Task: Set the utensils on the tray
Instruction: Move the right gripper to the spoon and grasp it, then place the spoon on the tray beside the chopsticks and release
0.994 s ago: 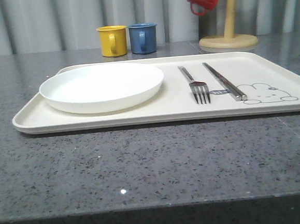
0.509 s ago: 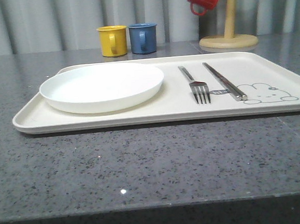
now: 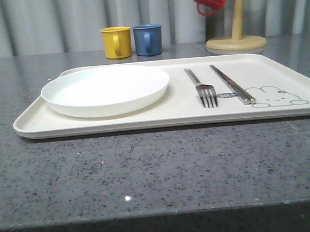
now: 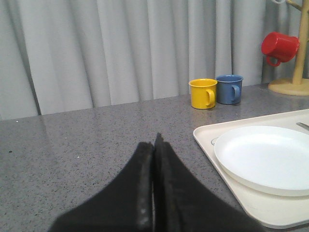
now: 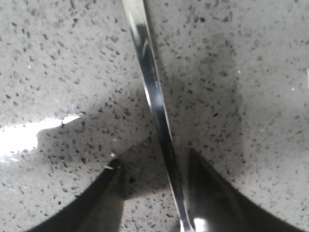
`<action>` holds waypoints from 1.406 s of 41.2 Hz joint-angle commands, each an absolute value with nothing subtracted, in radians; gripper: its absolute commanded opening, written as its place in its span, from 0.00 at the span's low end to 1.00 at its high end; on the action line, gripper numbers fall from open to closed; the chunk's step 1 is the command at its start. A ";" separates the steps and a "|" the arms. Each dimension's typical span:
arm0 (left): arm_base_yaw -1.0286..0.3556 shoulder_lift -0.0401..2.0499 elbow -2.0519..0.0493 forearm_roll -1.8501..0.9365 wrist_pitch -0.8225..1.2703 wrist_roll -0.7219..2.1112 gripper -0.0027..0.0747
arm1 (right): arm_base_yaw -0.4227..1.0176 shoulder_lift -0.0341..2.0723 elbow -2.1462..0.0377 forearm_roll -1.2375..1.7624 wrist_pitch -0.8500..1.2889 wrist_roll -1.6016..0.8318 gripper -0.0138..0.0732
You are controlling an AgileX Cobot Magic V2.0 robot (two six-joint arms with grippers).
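spoon handle runs down the middle of the right wrist view, lying on the speckled countertop between the spread fingers of the right gripper, which stands released and holds nothing. tray at centre of the front view already carries the plate, fork and chopsticks. left gripper is clenched and empty. to grasp well, centre the handle between both pads, lower to the surface, then close squarely to prevent slip.
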State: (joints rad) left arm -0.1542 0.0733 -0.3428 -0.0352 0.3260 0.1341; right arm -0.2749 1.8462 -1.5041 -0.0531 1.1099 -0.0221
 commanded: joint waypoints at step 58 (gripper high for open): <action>-0.153 0.086 -0.368 -0.047 0.253 0.122 0.01 | 0.208 1.651 -1.530 0.025 1.152 0.245 0.03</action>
State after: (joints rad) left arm -0.1542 0.0733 -0.3428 -0.0352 0.3260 0.1341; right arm 0.1830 1.6673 -1.5058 0.0201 1.2009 0.2253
